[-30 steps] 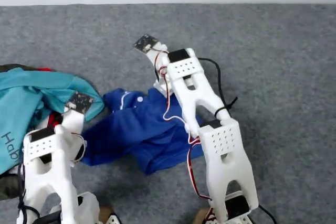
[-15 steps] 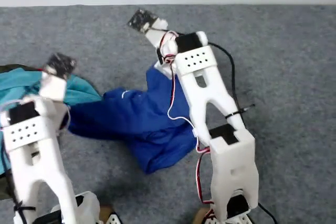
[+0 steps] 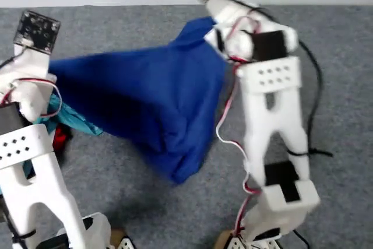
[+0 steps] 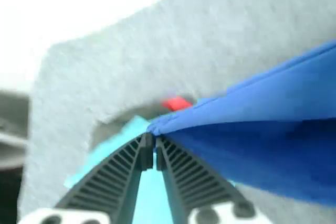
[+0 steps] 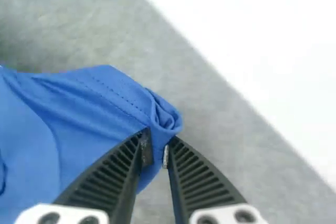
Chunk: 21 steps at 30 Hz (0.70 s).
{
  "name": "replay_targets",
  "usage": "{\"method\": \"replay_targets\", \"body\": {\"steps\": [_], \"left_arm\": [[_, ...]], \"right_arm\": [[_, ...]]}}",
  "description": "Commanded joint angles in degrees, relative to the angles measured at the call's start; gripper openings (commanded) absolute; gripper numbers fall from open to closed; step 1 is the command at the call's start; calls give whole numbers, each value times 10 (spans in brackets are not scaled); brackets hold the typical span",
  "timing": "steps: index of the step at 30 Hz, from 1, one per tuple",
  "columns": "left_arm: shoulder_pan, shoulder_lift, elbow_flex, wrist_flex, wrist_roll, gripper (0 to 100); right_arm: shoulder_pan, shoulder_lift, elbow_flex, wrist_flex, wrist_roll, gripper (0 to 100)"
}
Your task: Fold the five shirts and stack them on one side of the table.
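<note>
Left gripper (image 4: 149,142) and right gripper (image 5: 155,148) pinch corners of one blue shirt (image 3: 145,91); behind the left gripper's tips, one teal shirt (image 4: 123,132) and one red cloth (image 4: 176,103).

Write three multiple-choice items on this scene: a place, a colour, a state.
1. Where does the teal shirt lie?
A. on the table beside the left arm
B. draped over the right arm
C. at the far right edge

2. What colour is the shirt held off the table?
A. red
B. blue
C. teal

3. How is the right gripper?
A. open, empty
B. shut on the teal shirt
C. shut on the blue shirt

Key: 1 A, teal cloth shows beside that arm; 2 B, it hangs between the left gripper and the right; 3 C, it clamps a blue fold.
</note>
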Motion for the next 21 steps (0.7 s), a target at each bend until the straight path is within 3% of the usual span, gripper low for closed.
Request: {"method": "replay_targets", "body": {"steps": [1, 12, 21], "left_arm": [[0, -9, -74, -25, 5, 5], [55, -10, -231, -19, 5, 5], [163, 13, -172, 141, 3, 5]], "right_arm": [[31, -95, -5, -4, 6, 9], [36, -250, -3, 29, 6, 9], [34, -245, 11, 120, 6, 10]]}}
